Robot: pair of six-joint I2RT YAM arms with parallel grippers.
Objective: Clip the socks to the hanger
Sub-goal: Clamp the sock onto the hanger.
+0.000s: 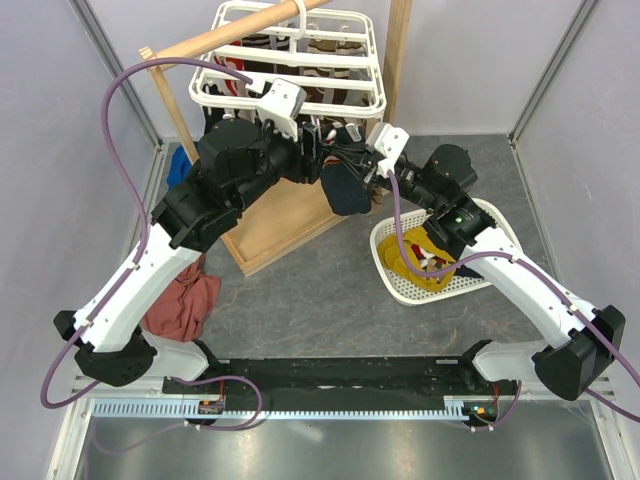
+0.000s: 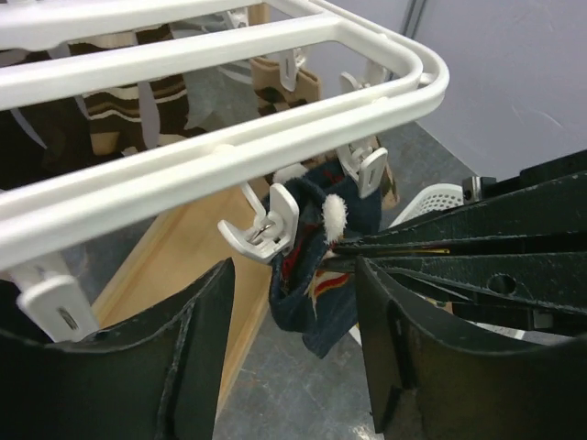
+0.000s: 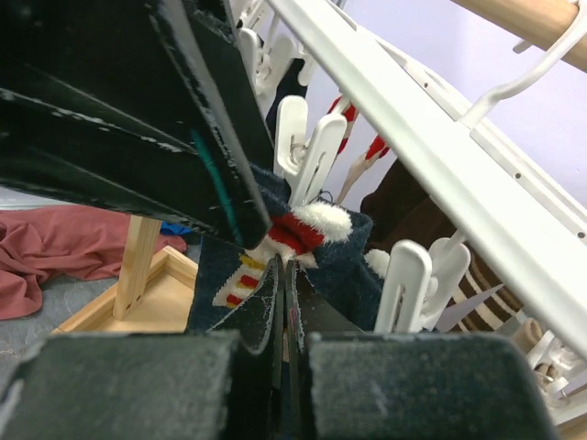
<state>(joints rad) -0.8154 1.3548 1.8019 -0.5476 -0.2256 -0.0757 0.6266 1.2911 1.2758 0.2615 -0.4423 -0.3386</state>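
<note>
The white hanger (image 1: 300,60) hangs from a wooden pole at the back; its bars and clip pegs fill the left wrist view (image 2: 229,147). A dark navy sock (image 1: 347,192) with red, white and yellow marks hangs under the frame's near edge. My right gripper (image 3: 286,261) is shut on its top edge, beside a white peg (image 3: 307,147). My left gripper (image 2: 298,339) is open, its fingers (image 2: 197,348) either side of the sock (image 2: 316,293), just below a peg (image 2: 271,229) that touches the sock's edge. Mustard-yellow socks (image 1: 425,262) lie in the basket.
A white mesh basket (image 1: 400,290) sits at the right. The wooden stand's base tray (image 1: 280,225) lies under the hanger. A red cloth (image 1: 185,305) lies at the left and a blue cloth (image 1: 180,165) behind it. Brown striped socks (image 2: 119,101) hang on the hanger.
</note>
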